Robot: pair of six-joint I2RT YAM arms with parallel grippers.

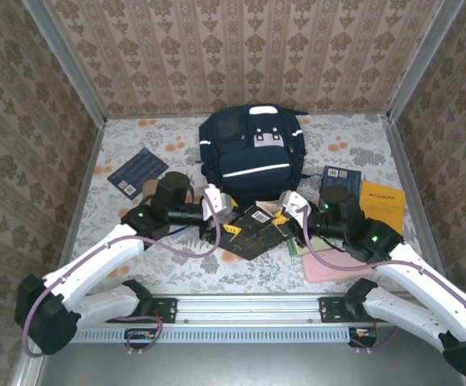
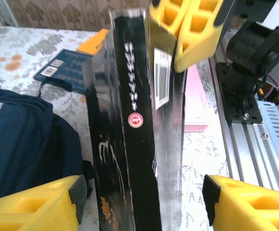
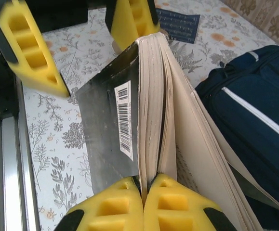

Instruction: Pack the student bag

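The student bag (image 1: 251,153), navy with a white stripe, lies at the back centre of the table; I also see the bag (image 2: 23,144) in the left wrist view and the bag (image 3: 255,110) in the right wrist view. In front of it a black book (image 1: 253,229) is lifted partly open. My right gripper (image 3: 143,190) is shut on the book's (image 3: 110,120) back cover and a few pages. My left gripper (image 2: 144,195) is open, its fingers (image 2: 43,202) standing either side of the book's spine (image 2: 134,134) with a gap on both sides.
A dark blue book (image 1: 138,173) lies at the left. Another blue book (image 1: 341,175), an orange book (image 1: 383,205) and a pink notebook (image 1: 333,265) lie at the right under the right arm. The metal rail (image 1: 249,310) runs along the near edge.
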